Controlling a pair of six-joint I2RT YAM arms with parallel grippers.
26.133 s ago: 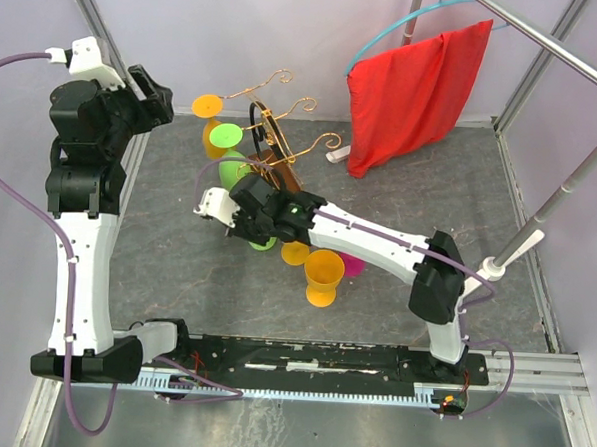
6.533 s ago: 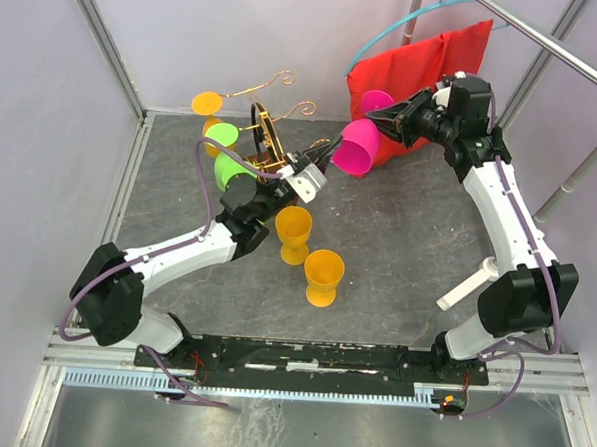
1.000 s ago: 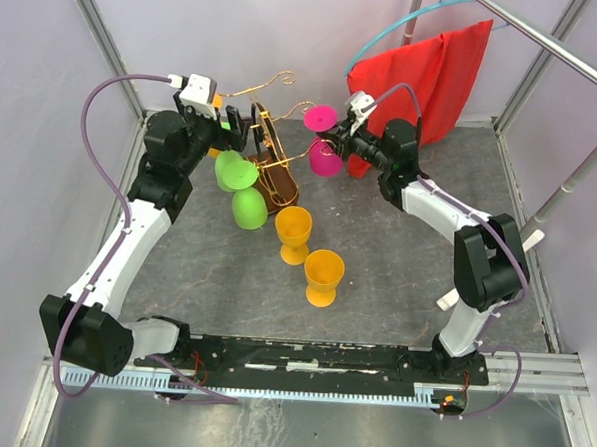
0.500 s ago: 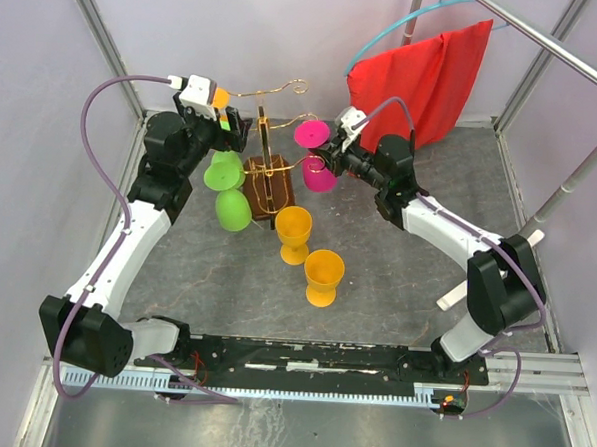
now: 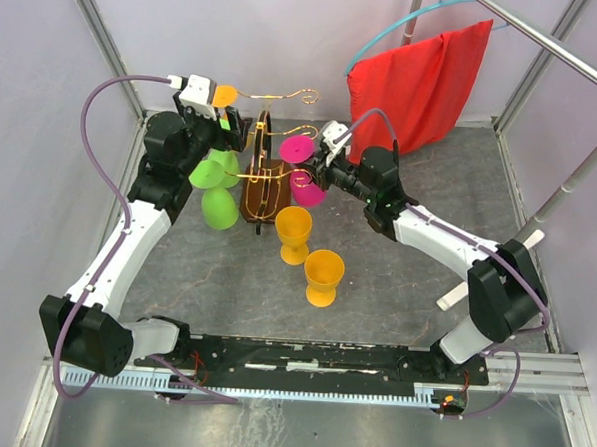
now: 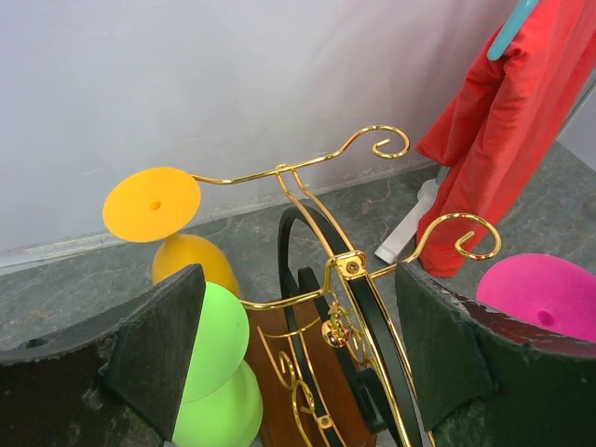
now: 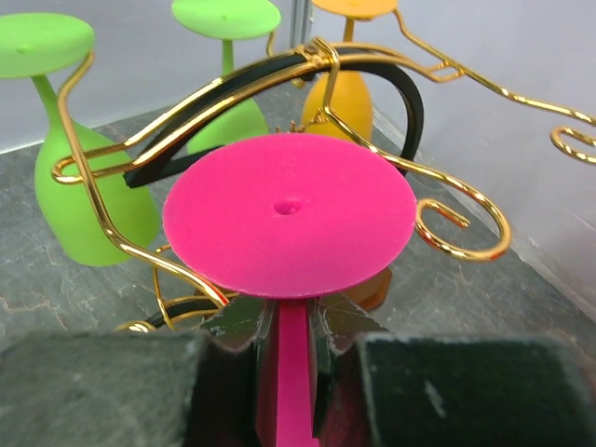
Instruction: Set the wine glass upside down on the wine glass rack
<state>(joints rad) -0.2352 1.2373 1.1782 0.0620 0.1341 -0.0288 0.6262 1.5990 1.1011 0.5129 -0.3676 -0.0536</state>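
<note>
the wine glass rack (image 5: 264, 182) stands on the table (image 5: 405, 289). two glasses (image 5: 217, 209) hang at its left side, a third glass (image 5: 225, 97) behind them. the wine glass (image 5: 301, 174) is upside down, just beside its right side. before the rack stand two upright glasses (image 5: 294, 231). a cloth (image 5: 416, 84) hangs at the back right.

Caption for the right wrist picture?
Right jaws hold upside-down pink wine glass by its stem at the gold rack.
</note>
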